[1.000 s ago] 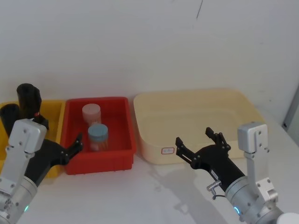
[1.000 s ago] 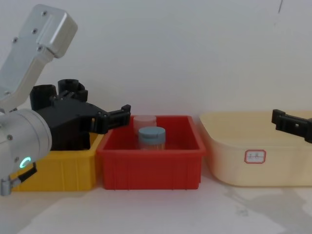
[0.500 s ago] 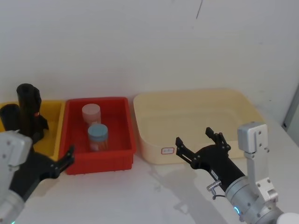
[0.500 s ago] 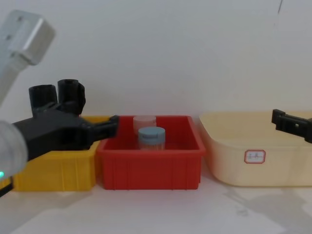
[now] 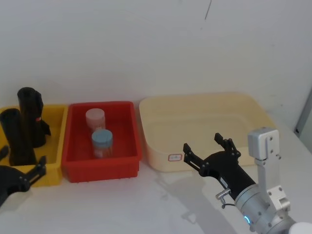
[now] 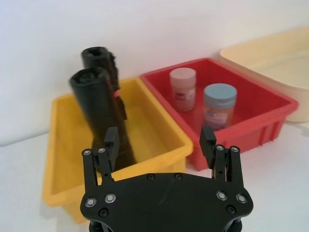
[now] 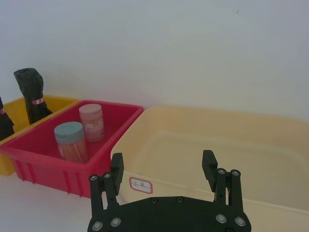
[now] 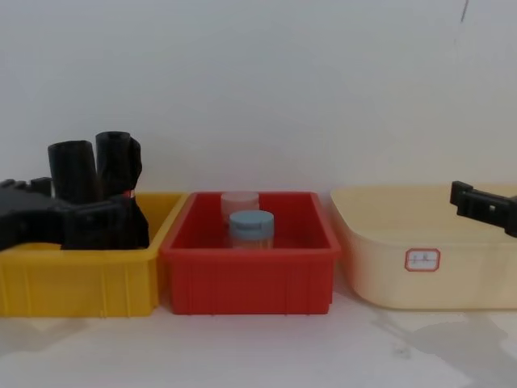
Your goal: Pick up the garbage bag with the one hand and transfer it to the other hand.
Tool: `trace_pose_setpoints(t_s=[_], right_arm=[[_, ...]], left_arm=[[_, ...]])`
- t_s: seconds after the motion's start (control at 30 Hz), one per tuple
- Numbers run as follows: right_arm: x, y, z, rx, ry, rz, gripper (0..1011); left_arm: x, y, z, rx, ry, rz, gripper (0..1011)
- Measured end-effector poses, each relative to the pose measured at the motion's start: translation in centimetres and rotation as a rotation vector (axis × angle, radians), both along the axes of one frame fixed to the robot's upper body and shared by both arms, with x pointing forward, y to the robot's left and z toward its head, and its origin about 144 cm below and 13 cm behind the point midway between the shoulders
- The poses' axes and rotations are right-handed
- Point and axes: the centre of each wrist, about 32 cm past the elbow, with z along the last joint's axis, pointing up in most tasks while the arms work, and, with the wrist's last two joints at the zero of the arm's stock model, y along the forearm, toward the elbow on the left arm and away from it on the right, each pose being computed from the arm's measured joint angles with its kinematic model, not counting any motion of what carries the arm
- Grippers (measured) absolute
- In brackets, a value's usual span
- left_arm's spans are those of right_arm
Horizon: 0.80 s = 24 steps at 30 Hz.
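The left claw (image 6: 160,140) is hanging low at the robot's left with fingers spread wide, while the right claw (image 5: 203,144) is pointing forward, fingers likewise parted.

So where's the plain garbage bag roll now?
Head view, far left: the garbage bag stands in the yellow bin, before the red-marked roll; the left gripper hovers nearby, open.

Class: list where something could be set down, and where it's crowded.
Free: the empty cream tub; the table before the red bin, between left gripper and right gripper. Crowded: the yellow bin, holding the garbage bag and a red-marked roll; the red bin's middle, two jars.
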Motion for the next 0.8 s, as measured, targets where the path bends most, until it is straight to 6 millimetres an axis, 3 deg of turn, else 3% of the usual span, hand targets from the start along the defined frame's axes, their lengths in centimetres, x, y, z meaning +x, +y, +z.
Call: trace_pose_setpoints(t_s=[0.4,0.8], right_arm=[[0.0,0.0,0.0,0.000,0.000,0.000,1001],[0.0,0.0,0.0,0.000,0.000,0.000,1001]], left_arm=[[2.6,2.0,1.2,-0.013,0.050,0.050,1001],[6.1,2.2,1.5,-0.012,0.099,0.047,1001]])
